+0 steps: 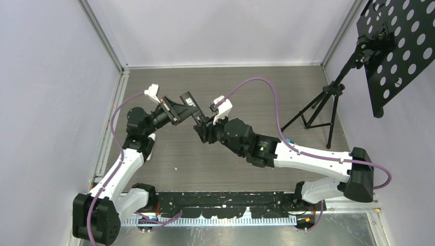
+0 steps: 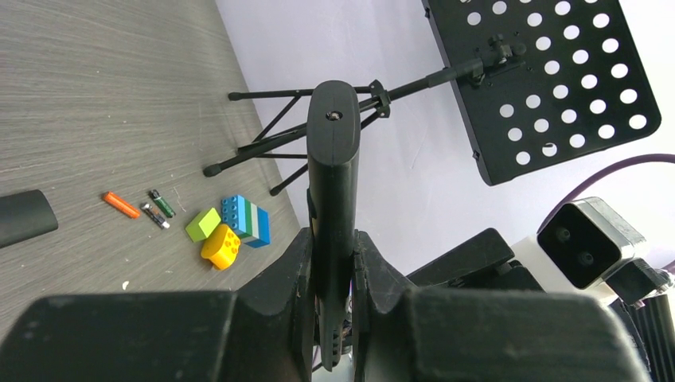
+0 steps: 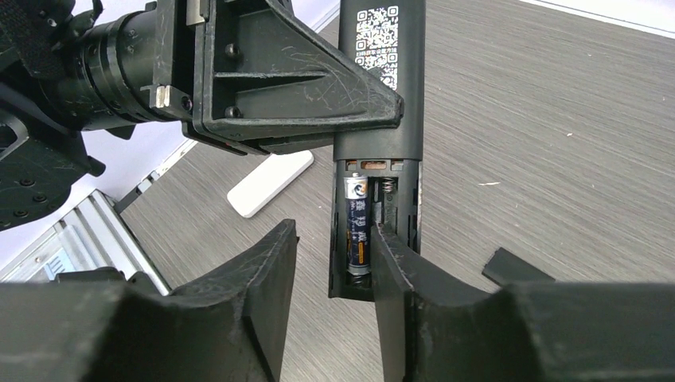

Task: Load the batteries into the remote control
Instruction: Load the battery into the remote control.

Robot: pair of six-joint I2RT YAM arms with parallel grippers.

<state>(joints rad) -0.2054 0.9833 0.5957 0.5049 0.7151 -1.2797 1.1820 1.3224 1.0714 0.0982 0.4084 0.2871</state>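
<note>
Left claw (image 2: 333, 247): clamped the rigid remote (image 2: 333, 151).
Right claw (image 3: 333, 232): parted, empty, near a seated battery (image 3: 356, 227).
Loose batteries (image 2: 155, 208): looked slick (pinch mid-length).

We see a grey wood-grain worktop (image 1: 231, 169). On it lie an orange battery (image 2: 121, 204) and two dark batteries (image 2: 155, 216) close together, and near them a green block (image 2: 203, 224), a yellow block (image 2: 221, 247) and a blue block (image 2: 247, 219). A black cover (image 2: 24, 216) lies apart from them. The feet of a black stand (image 2: 211, 169) rest there too, and a white flat bar (image 3: 271, 183) lies near one edge.
</note>
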